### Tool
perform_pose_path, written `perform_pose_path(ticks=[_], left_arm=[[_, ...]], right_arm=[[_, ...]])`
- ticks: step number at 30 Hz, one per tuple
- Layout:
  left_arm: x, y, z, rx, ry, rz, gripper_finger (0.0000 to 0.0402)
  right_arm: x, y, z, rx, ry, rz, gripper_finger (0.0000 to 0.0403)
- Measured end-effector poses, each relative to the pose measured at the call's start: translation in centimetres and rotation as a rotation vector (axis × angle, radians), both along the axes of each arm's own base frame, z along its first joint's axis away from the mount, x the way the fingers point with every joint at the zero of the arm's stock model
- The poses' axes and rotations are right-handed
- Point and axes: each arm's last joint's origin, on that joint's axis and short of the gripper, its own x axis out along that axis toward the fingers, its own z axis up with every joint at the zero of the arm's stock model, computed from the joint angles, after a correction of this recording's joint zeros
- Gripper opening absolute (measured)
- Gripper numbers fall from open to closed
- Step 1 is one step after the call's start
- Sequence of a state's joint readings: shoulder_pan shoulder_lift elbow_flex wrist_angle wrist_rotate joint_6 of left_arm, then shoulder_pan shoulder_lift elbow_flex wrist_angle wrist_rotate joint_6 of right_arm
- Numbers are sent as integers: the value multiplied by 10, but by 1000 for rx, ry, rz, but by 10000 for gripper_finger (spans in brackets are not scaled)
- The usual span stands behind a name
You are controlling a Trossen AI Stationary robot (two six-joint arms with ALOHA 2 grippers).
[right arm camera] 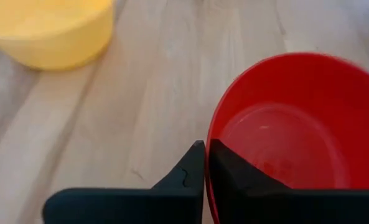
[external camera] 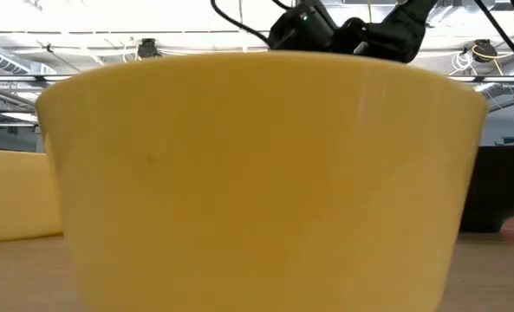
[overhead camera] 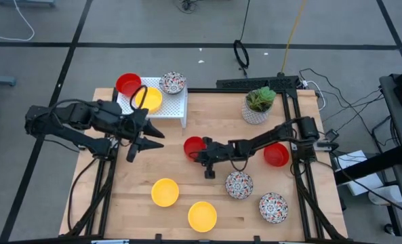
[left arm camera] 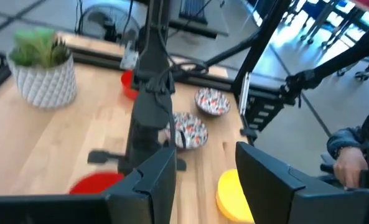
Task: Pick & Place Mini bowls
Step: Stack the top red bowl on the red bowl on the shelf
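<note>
A red mini bowl [overhead camera: 193, 146] is at the table's middle, and my right gripper [overhead camera: 201, 152] is shut on it; the right wrist view shows the bowl [right arm camera: 296, 130] close up. My left gripper [overhead camera: 145, 139] hangs open and empty left of that bowl, in front of the white rack [overhead camera: 178, 108]. The rack carries a red bowl [overhead camera: 128, 84], a yellow bowl [overhead camera: 149, 99] and a speckled bowl [overhead camera: 172, 83]. Two yellow bowls [overhead camera: 165, 192] [overhead camera: 203, 216], two speckled bowls [overhead camera: 239, 184] [overhead camera: 273, 207] and another red bowl [overhead camera: 276, 154] rest on the table. My right gripper pinches the red bowl's rim [right arm camera: 208, 149] on the bowl's right side, one finger inside the bowl and one outside. The fingers come from the table's right, slanting down. The bowl stays upright; whether it is clear of the table I cannot tell.
A white pot with a green plant [overhead camera: 258, 105] stands at the back right. The near yellow bowl [external camera: 257, 173] fills the low view. A person's hand [left arm camera: 349, 165] shows beyond the table in the left wrist view.
</note>
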State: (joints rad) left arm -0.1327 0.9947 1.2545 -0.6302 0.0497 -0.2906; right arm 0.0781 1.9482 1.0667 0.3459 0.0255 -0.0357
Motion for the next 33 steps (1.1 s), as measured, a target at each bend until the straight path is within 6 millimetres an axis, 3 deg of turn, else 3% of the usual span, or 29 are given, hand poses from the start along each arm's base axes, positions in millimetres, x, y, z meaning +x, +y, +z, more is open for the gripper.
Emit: perform_pose_path(ticks=[6, 13, 20, 27, 33], left_arm=[[-2, 0, -6, 2, 62, 3, 168], [-4, 1, -10, 13, 109, 0, 168], [4, -1, -25, 38, 211, -6, 168], [34, -4, -55, 120, 337, -7, 168], [65, -6, -85, 270, 453, -19, 168]], right_arm=[[0, -5, -1, 0, 9, -14, 44], [-1, -5, 5, -46, -10, 20, 110], [-12, -5, 33, -45, -1, 21, 153], [-43, -7, 76, -26, 54, 1, 146], [-87, -10, 93, 20, 62, -34, 135]])
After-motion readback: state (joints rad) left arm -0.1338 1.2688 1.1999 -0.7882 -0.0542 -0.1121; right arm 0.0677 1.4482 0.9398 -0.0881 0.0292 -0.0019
